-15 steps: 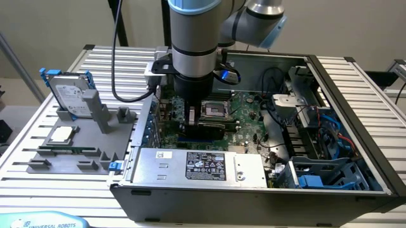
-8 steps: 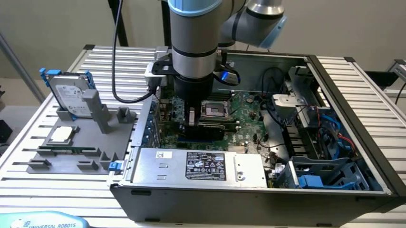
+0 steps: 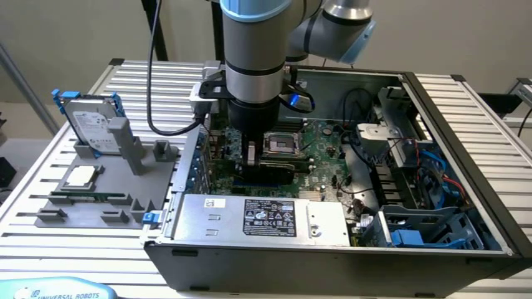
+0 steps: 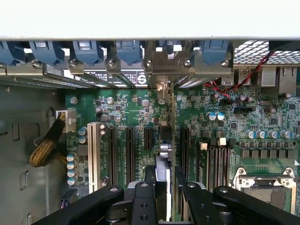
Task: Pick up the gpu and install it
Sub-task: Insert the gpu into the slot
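In the wrist view the gpu (image 4: 165, 140) is seen edge-on as a thin upright card. It runs between two black expansion slots (image 4: 130, 150) on the green motherboard (image 4: 225, 131). Its silver bracket (image 4: 161, 65) sits against the case's rear wall among the blue slot clips (image 4: 89, 49). My gripper (image 4: 165, 190) is shut on the card's top edge, a black finger (image 4: 149, 187) on each side. In the exterior view the arm reaches straight down into the open computer case (image 3: 465, 124), with the gripper (image 3: 249, 159) low over the motherboard's slot area. Whether the card is pressed fully into a slot cannot be told.
A grey fixture (image 3: 116, 215) at the exterior view's left holds a silver hard drive with blue rails (image 3: 90, 121), a square chip (image 3: 81, 176) and a memory stick (image 3: 87, 196). Inside the case are the power supply (image 3: 261, 218), the CPU socket (image 3: 281, 144), cables (image 3: 365, 143) and a drive cage (image 3: 415, 230).
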You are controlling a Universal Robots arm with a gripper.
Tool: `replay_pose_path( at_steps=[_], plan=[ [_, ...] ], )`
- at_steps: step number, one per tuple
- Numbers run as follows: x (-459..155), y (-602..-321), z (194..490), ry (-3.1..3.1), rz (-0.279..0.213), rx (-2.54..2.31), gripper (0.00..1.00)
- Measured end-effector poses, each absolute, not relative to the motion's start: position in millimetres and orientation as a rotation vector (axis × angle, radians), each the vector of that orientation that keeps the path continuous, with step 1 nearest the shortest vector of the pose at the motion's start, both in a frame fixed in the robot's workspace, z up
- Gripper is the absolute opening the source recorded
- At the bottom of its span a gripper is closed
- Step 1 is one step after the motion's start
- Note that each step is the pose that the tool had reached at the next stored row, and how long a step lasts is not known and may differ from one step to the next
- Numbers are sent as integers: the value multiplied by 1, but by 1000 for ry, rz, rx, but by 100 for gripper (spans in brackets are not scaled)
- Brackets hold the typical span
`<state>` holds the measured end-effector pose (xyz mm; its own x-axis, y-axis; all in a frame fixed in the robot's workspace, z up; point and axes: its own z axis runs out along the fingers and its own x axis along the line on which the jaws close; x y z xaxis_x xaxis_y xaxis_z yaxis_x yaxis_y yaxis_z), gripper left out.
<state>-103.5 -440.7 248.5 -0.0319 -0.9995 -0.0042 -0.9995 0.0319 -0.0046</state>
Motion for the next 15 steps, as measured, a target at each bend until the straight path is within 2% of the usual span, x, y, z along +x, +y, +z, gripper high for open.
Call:
replay_pose_path(
  at_steps=[15],
  plan=[
    [-104, -440, 246, 2254, -5, -2183, 27]
  ],
)
